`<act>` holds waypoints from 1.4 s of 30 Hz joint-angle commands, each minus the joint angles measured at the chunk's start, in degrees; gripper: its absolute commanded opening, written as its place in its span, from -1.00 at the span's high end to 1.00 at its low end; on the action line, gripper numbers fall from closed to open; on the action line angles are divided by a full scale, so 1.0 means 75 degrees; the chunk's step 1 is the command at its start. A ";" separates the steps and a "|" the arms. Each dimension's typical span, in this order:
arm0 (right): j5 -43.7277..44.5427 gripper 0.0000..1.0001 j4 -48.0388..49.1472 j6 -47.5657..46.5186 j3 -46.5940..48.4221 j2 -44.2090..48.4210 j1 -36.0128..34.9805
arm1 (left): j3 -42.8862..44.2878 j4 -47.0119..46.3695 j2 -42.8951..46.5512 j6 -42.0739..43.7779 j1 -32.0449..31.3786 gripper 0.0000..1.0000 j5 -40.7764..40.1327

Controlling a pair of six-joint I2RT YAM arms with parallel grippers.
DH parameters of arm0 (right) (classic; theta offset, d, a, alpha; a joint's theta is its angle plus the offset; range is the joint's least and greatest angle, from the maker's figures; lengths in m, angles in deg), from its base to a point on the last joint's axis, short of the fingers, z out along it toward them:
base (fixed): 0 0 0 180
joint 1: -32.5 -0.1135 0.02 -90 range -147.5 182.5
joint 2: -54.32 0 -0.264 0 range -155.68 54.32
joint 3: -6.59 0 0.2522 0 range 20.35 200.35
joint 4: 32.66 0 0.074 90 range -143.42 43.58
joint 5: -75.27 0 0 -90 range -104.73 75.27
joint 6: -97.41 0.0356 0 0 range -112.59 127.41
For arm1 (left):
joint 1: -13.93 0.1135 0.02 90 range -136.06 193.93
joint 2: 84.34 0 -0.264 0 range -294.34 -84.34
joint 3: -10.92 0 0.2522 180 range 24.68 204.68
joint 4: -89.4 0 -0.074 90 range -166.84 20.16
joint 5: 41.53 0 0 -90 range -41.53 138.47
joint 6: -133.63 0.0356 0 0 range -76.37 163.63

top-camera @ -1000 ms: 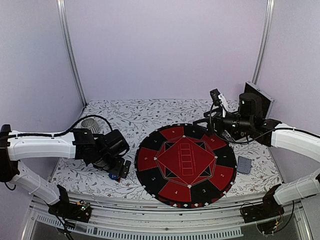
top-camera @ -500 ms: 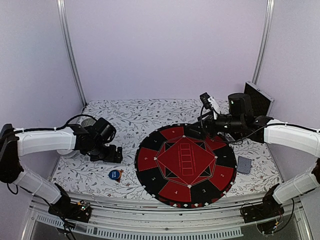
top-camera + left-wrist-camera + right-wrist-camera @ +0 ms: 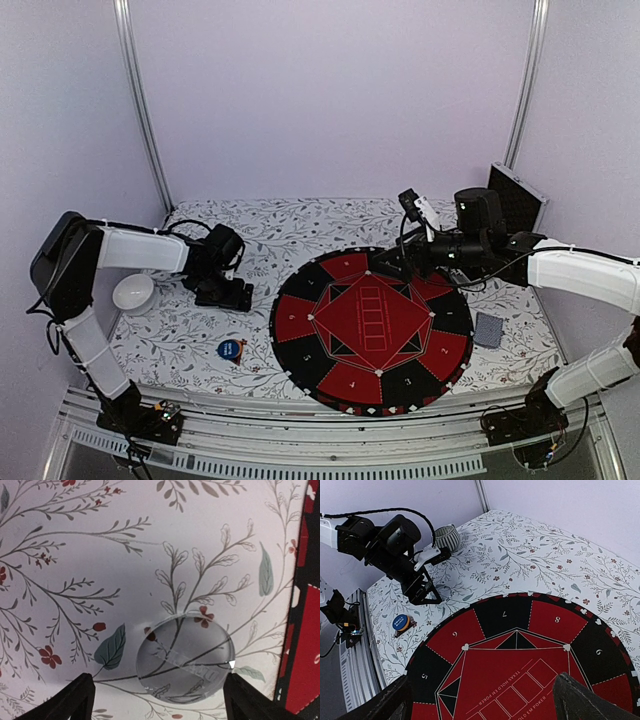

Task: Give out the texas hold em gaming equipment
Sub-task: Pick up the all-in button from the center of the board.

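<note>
Blue disc (image 3: pixel 231 348) lies on the floral cloth (image 3: pixel 300 225) just off the round mat (image 3: pixel 372 328), at 8 o'clock from its centre, stacked on an orange disc (image 3: pixel 406 625). Grey-blue cards (image 3: pixel 488 329) lie off the mat at 3 o'clock. At 10 o'clock from the mat, the left gripper (image 3: pixel 159 687) sits low, jaws spread, with a clear round disc (image 3: pixel 185 662) flat on the cloth between its fingers, not pinched. The right gripper (image 3: pixel 487 695) hangs over the mat's 1 o'clock rim, spread wide and holding nothing. A white bowl (image 3: pixel 133 292) stands at 9 o'clock from the left gripper.
</note>
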 commanded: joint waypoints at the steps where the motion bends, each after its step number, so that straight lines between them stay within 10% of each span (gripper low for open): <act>1: 0.0184 -0.98 -0.0085 -0.0031 0.0038 0.0199 -0.0059 | 0.0068 -0.0009 -0.0259 0.0308 0.0110 -0.79 0.0231; 42: -0.0175 -0.98 -0.0589 0.1132 0.1285 0.0174 -0.0095 | -0.0169 -0.0858 0.0027 0.0896 0.0005 0.01 0.0132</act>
